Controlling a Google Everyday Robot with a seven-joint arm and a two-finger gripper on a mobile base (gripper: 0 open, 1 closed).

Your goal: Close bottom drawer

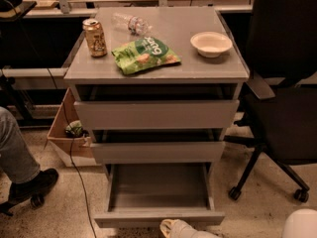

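One drawer open, gripper low at its front

One of the three drawers of the grey cabinet [198, 68] was pulled far out: the bottom drawer [158, 188]. Its bare tray was open to the view from above, and its plain front reached toward the camera near the lower edge. The two drawers above it, the top drawer [156, 114] and the middle drawer [157, 151], sat much further in.

The gripper [184, 229] was at the very bottom edge of the view, just in front of the bottom drawer's front panel and a little to the right of its middle. Only a pale part of it showed, and it was closed, but I cannot tell if it already touched the panel. I judge it was placed so low and so near because the front has no handle, so a flat push is the natural way to close it.

On the cabinet top stood a can [94, 37], a bowl [211, 43], a green snack bag [145, 54] and a plastic bottle [131, 23] lying on its side. They were not in the way of the drawer. A hard push could perhaps shake the upright can.

A black chair [282, 83] was near on one side, and a cardboard box [64, 133] and a person's shoe [29, 185] on the other, all apart from the drawer's path.
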